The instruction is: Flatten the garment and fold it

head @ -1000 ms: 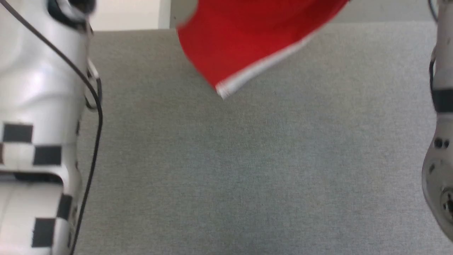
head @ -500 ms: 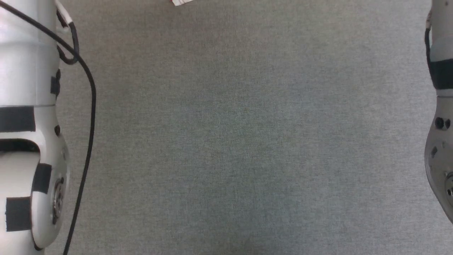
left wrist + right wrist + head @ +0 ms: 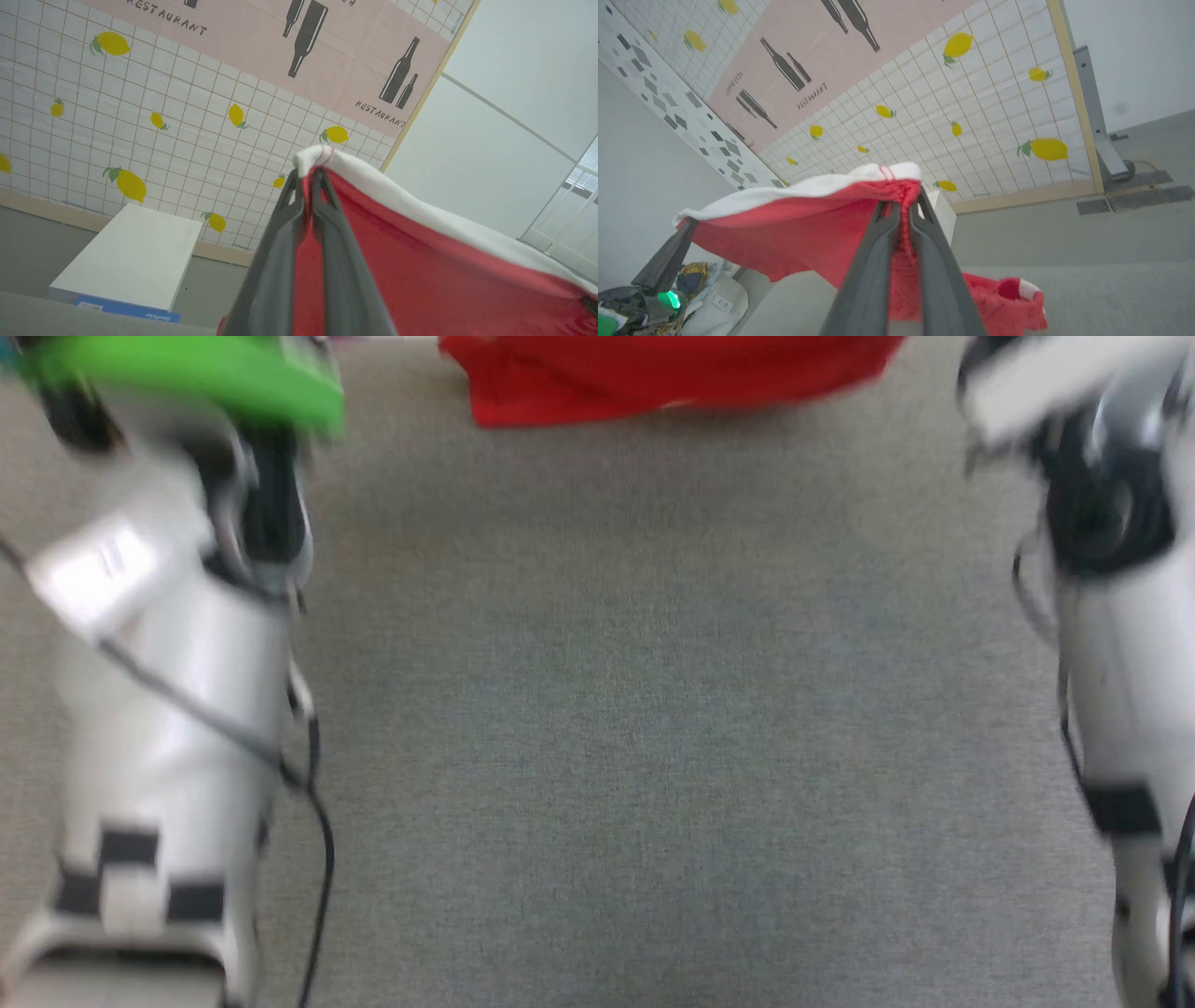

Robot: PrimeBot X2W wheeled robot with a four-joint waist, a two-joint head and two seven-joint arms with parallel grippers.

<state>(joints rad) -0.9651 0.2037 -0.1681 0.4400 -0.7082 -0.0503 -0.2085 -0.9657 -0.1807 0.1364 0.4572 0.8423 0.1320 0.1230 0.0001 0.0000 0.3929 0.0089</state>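
Note:
The garment (image 3: 653,378) is bright red with a white trim band, and its lower part shows at the top edge of the head view over the grey table (image 3: 653,709). My left gripper (image 3: 306,179) is shut on one white-trimmed corner of the garment (image 3: 420,270). My right gripper (image 3: 901,200) is shut on the other corner. Between the two the garment (image 3: 798,224) hangs stretched, with its white band along the top. Its lower end rests bunched on the table (image 3: 1087,298). My pale forearms (image 3: 168,691) (image 3: 1120,644) flank the head view, blurred.
A white box (image 3: 131,256) lies on the floor before a lemon-patterned wall (image 3: 140,116). Bags and clutter (image 3: 691,289) sit beyond the table's end. A blurred green shape (image 3: 187,373) shows at the head view's top left. A metal post (image 3: 1097,121) stands by the wall.
The head view has shifted and is blurred, so the camera moved. The garment swung almost out of that view half a second ago; now its lower edge shows again at the top. Both grips hold.

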